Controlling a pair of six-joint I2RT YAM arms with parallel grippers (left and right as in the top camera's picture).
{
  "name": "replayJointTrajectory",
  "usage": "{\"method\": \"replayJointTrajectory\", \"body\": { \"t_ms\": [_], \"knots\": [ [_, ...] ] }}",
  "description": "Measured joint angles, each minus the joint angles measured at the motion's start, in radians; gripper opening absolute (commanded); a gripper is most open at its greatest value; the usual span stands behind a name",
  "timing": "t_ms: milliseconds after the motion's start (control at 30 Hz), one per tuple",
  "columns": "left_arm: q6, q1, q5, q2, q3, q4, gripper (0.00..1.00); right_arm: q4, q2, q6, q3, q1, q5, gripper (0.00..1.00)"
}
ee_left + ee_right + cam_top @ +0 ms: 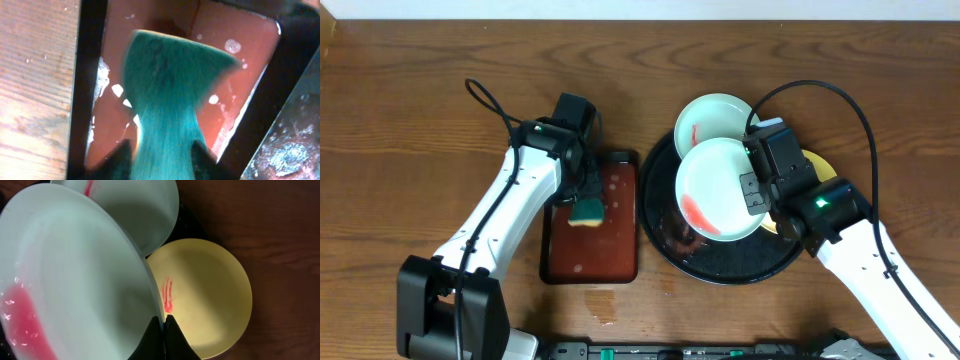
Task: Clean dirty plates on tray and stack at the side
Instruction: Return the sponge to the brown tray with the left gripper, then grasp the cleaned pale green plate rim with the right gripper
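My right gripper (756, 190) (163, 325) is shut on the rim of a mint-white plate (718, 188) (70, 275) with a red smear and holds it tilted above the round black tray (720, 262). A second mint-white plate (710, 117) (142, 207) with a red streak lies on the tray's far edge. A pale yellow plate (825, 168) (205, 295) with red streaks lies under my right arm. My left gripper (586, 205) (162, 150) holds a teal sponge (587, 211) (167, 85) over the red-brown tray.
The rectangular dark red-brown tray (610, 250) (220, 50) lies left of the black tray and holds wet drops. Small wet spots mark the wooden table (410, 120) below it. Cables run from both arms.
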Motion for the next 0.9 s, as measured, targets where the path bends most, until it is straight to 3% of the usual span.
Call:
{"method": "replayJointTrajectory", "body": {
  "t_ms": [133,333,567,800,900],
  "knots": [
    [0.003,0.0,0.005,-0.001,0.0,-0.003,0.54,0.008,0.0,-0.019,0.0,0.001,0.008,0.01],
    [0.007,0.0,0.015,-0.078,0.0,-0.012,0.65,0.009,0.0,-0.077,0.0,0.056,0.036,0.01],
    [0.006,0.0,0.001,-0.333,0.0,-0.013,0.68,0.008,0.0,-0.101,0.0,0.225,0.243,0.01],
    [0.006,0.001,-0.042,-0.439,0.0,-0.016,0.69,0.008,0.0,-0.121,0.0,0.412,0.478,0.01],
    [0.01,0.001,-0.045,-0.443,0.0,-0.019,0.79,0.008,0.0,-0.125,0.0,0.457,0.52,0.01]
  ]
}}
